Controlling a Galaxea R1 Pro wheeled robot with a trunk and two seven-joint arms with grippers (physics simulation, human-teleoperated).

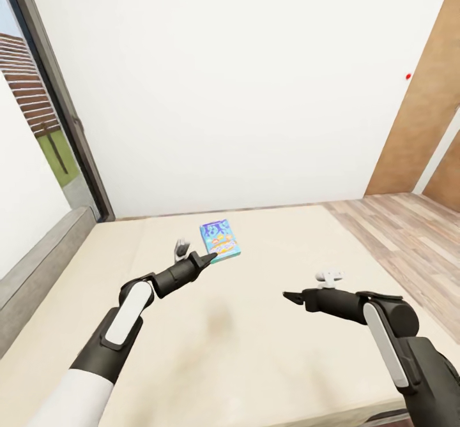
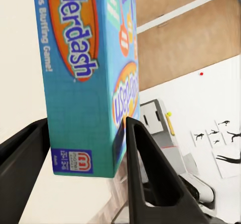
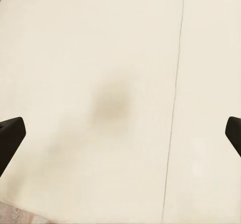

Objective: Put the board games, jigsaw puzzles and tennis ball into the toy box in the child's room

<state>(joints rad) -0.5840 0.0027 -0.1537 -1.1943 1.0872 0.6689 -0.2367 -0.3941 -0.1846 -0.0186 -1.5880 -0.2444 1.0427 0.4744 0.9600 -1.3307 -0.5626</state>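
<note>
- window (image 1: pixel 38 133) at the far left is cut by the frame edge, brick and grass showing past its dark frame; just below it a grey headboard (image 1: pixel 38 267) runs along the bed's side.
- board game box (image 1: pixel 220 240) is held up above the cream bed (image 1: pixel 255 350), near the white wall; its print is too small to read from the head camera.
- left wrist camera brings the box close: teal, with an orange oval and white lettering, "derdash" and "bluffing game!" legible, the rest of the title cut off at the frame's edge, and a small red maker's mark in one corner.
- left gripper (image 2: pixel 88 133) has its black fingers (image 2: pixel 150 174) set apart with the box's end between them; they hold it up.
- right gripper (image 1: pixel 289 297) hovers over bare mattress, well apart from the box; its fingertips (image 3: pixel 10 133) sit at opposite edges of the wrist picture, spread wide, mostly cut off.
- wood-plank floor (image 1: pixel 409 242) lies at the right beside the bed.
</note>
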